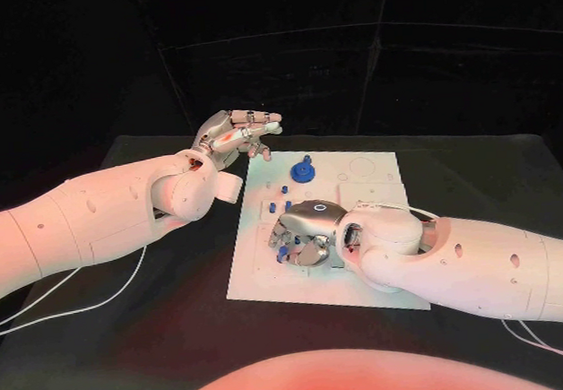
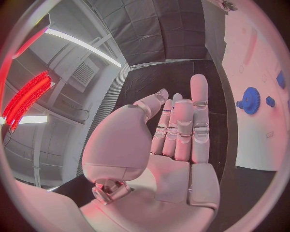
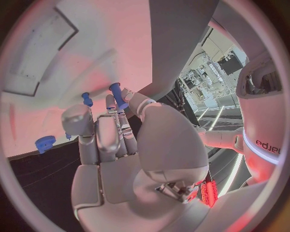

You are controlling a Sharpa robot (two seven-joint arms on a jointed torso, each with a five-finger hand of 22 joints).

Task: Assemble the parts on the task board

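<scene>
The white task board [image 1: 363, 243] lies in the middle of the black table. My right hand [image 1: 308, 234] hovers low over the board's left half, fingers curled down. In the right wrist view it pinches a blue peg [image 3: 118, 95] between thumb and a fingertip [image 3: 110, 104]. A second blue peg [image 3: 86, 99] stands on the board just beside it, and a small blue gear [image 3: 44, 143] lies near the board's edge. A larger blue gear [image 1: 305, 169] sits at the board's far end. My left hand [image 1: 239, 135] is raised beyond the board's far left corner, fingers straight, holding nothing.
Small blue parts [image 1: 286, 191] stand in a row between the large gear and my right hand. The left wrist view shows the large gear [image 2: 251, 100] and small blue pieces [image 2: 270, 101] on the board [image 2: 253, 58]. Bare black table surrounds the board.
</scene>
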